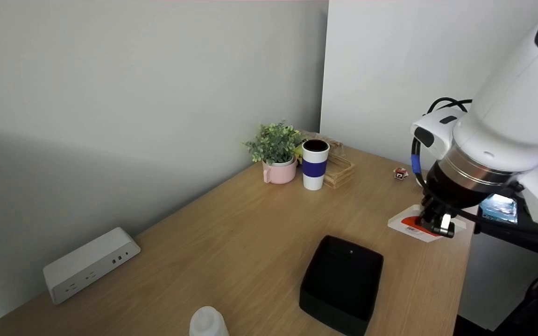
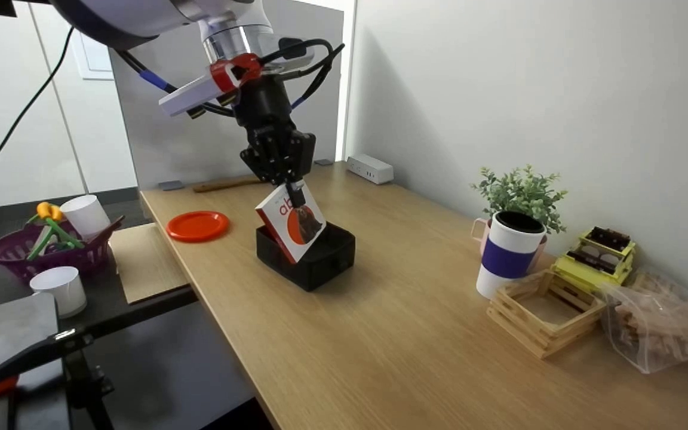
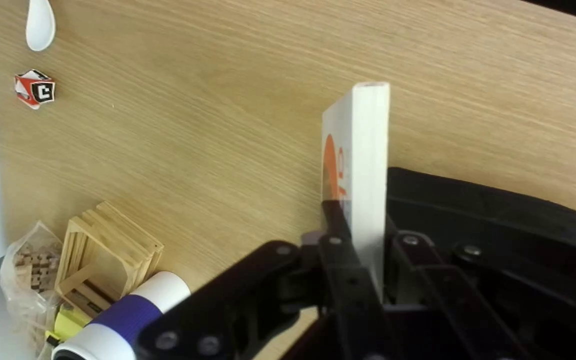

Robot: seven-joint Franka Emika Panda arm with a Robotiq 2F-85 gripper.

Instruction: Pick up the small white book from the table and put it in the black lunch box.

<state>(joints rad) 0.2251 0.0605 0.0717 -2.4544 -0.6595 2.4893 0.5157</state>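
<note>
The small white book, with its red-orange round mark, shows in both exterior views (image 1: 410, 224) (image 2: 296, 226) and edge-on in the wrist view (image 3: 371, 140). My gripper (image 1: 437, 226) is shut on the book, one finger on each face, also seen in an exterior view (image 2: 295, 194) and the wrist view (image 3: 360, 220). The book is tilted and held above the table. The open black lunch box shows in both exterior views (image 1: 332, 313) (image 2: 314, 273) and partly in the wrist view (image 3: 488, 220). The book is beside the box, apart from it; its held part is hidden by the fingers.
A white-and-purple cup (image 1: 315, 168), potted plant (image 1: 278, 170), wooden crate (image 2: 544, 313) and plastic bag (image 2: 657, 322) stand along the wall. A red plate (image 2: 197, 227), white power strip (image 1: 91, 263), white bottle (image 1: 208, 322) and small red-black object (image 1: 400, 173) are also on the table.
</note>
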